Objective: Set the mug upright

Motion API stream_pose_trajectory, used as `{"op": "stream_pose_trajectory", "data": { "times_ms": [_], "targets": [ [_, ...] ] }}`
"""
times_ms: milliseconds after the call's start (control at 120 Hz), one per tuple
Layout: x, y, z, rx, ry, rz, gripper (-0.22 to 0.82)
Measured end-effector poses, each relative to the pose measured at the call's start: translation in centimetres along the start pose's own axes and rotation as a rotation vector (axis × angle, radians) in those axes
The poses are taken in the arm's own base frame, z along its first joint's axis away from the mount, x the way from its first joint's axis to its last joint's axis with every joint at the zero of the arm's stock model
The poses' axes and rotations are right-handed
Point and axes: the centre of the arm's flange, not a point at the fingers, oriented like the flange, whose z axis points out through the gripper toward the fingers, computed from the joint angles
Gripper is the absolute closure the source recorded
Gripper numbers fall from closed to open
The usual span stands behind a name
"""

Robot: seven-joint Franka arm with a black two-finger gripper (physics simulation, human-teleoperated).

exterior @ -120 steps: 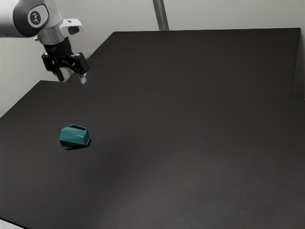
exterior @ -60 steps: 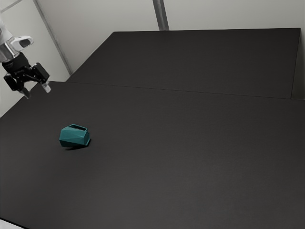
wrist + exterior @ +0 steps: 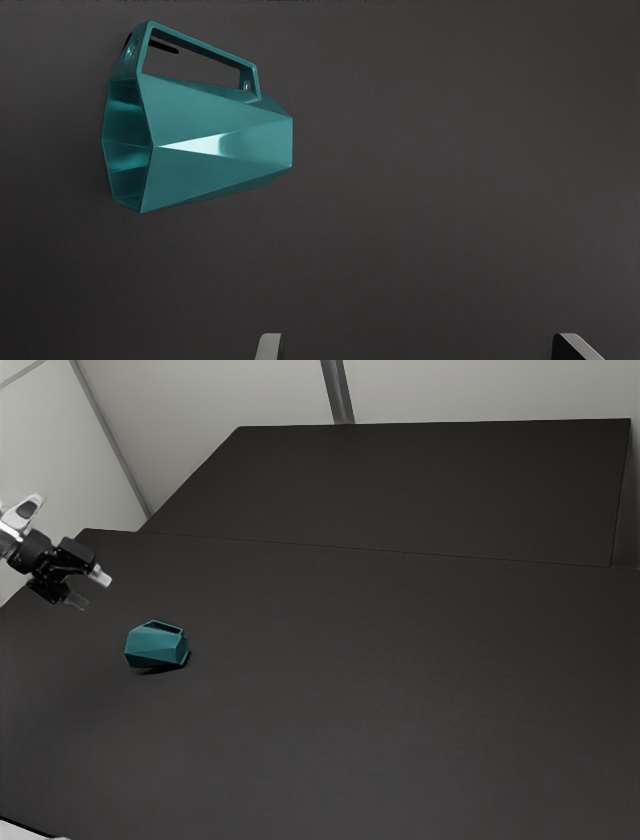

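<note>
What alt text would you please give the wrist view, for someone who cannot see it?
A faceted teal mug lies on its side on a dark table, handle and open mouth visible. The open gripper has nothing between its fingers.

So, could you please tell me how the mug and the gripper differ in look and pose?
The mug is teal and faceted; the gripper is black with pale fingertips. The mug lies on its side on the table; the gripper hangs in the air, open. Neither touches the other.

On the bench [image 3: 400, 690], toward the exterior view's left, the mug [image 3: 157, 647] is lying on its side; the hand [image 3: 91, 590] is hovering apart from it, farther left.
</note>
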Motion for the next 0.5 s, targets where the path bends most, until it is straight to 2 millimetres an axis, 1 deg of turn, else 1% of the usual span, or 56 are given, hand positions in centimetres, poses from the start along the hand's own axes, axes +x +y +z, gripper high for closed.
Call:
{"op": "stream_pose_trajectory", "data": {
  "times_ms": [58,192,300,400,500],
  "targets": [
    [0.0,-1.5,0.8,-0.029,0.004,0.01,0.02],
    [0.0,-5.2,1.9,-0.088,0.033,0.022,0.02],
    [0.1,-7.7,3.0,-0.127,0.047,0.041,0.02],
    [0.1,-9.5,4.2,-0.159,0.053,0.061,0.02],
    [0.2,-10.6,5.4,-0.181,0.056,0.087,0.02]
  ]
}}
